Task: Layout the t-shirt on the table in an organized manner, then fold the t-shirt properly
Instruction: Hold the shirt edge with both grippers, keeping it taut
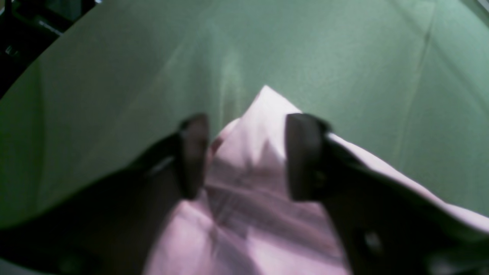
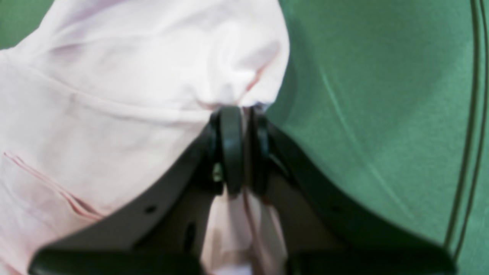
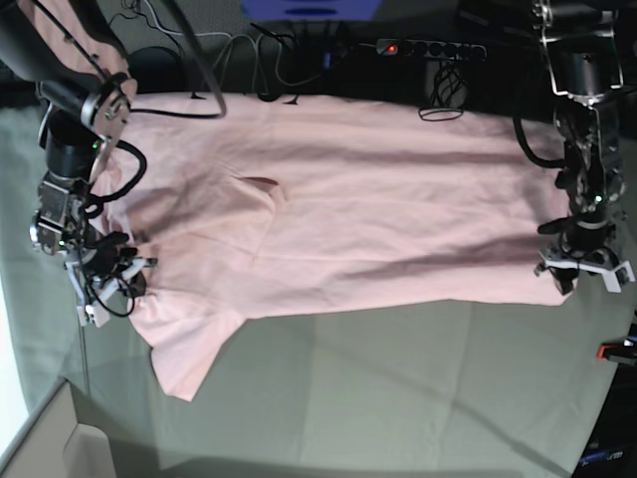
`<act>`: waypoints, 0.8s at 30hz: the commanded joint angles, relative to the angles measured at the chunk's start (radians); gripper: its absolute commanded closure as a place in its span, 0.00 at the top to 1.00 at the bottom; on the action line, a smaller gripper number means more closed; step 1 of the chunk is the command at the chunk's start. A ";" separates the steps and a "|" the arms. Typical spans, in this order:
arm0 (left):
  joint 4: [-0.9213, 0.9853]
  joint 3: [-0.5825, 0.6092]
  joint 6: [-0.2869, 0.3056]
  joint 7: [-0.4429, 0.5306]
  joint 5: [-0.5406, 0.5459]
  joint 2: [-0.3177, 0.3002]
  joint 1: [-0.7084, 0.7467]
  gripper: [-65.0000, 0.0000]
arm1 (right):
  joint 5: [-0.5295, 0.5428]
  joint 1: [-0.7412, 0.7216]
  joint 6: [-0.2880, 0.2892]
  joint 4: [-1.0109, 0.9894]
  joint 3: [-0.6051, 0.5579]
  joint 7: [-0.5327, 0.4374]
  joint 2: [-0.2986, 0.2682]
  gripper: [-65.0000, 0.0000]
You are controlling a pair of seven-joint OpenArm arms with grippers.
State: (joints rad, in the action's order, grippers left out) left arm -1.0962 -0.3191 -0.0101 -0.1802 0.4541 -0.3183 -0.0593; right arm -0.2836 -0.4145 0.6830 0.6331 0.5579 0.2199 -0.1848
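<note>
We see t-shirt (image 3: 348, 214) spread flat across table (image 3: 398, 388). Left gripper (image 1: 248, 156): jaws parted, hem corner lying loose between them. Right gripper (image 2: 241, 149): clamped shut on pink fabric bunched ahead of it. Risk, we judge: right side pulling alone drags cloth off square, rumpling layout. Creased green cover beneath; power strip (image 3: 428, 47), cables beyond far edge.

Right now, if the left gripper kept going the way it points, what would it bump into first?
Probably the t-shirt: its pink corner lies between the open left gripper jaws, with the table beyond. The blur hides depth.
</note>
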 commanded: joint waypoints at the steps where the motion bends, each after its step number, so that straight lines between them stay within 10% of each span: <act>1: -0.023 -0.007 0.000 0.026 0.001 -0.015 -0.017 0.61 | -0.012 -0.011 0.015 0.003 -0.003 0.029 0.008 0.05; 20: 0.207 0.001 0.006 0.029 -0.004 -0.018 -0.129 0.62 | -0.012 -0.011 0.015 0.003 -0.003 0.029 0.006 0.05; 24: 0.207 0.001 0.008 0.029 -0.004 -0.018 -0.130 0.39 | -0.012 -0.010 0.015 0.003 -0.003 0.029 0.005 0.05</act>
State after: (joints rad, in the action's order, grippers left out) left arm -0.8749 -0.3168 -0.0040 -0.1761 0.4534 -0.3183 -0.1669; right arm -0.2840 -0.4149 0.6830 0.6346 0.5579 0.2203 -0.1829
